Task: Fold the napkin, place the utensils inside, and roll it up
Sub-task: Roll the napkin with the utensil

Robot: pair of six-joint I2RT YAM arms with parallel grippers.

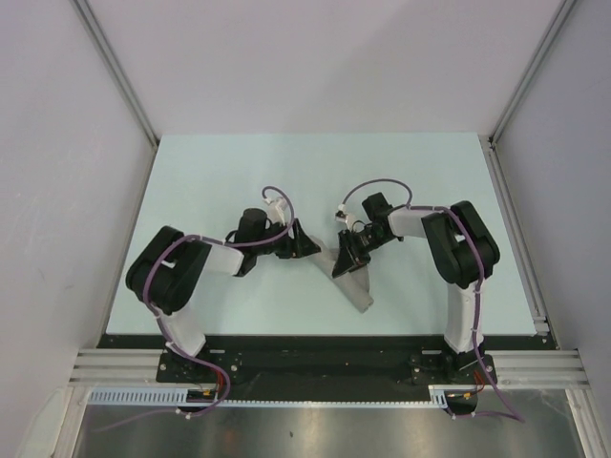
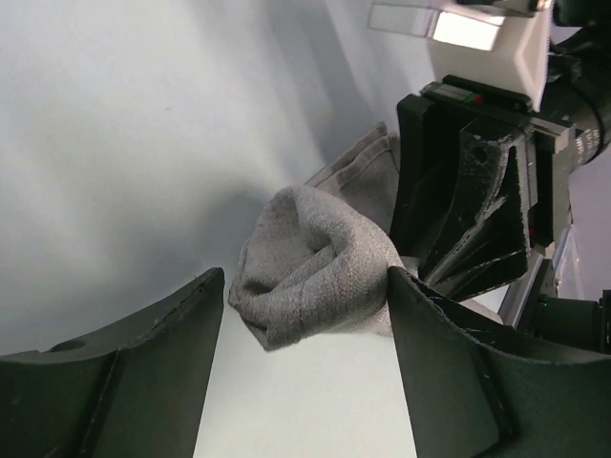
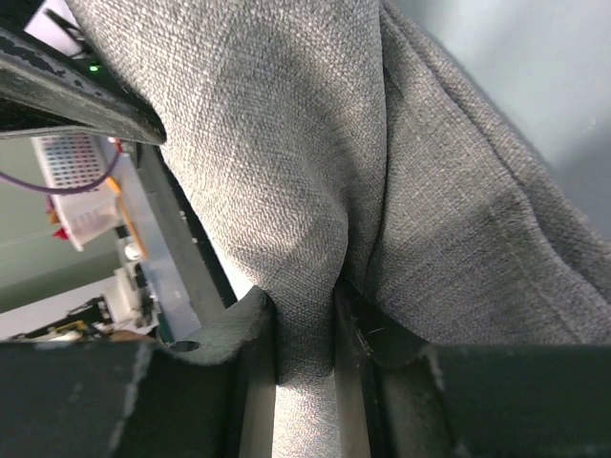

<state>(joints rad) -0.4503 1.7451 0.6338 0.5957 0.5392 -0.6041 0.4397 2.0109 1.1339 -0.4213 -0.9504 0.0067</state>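
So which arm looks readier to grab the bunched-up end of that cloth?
Probably the left. The left hand is open with the bunched cloth just in front of it. The right hand is shut on a fold of the cloth, so it looks busy.

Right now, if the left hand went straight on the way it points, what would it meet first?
The left hand would meet the napkin first, just ahead of its open fingers. The right hand, pinching the cloth, sits close behind; depth is unclear.
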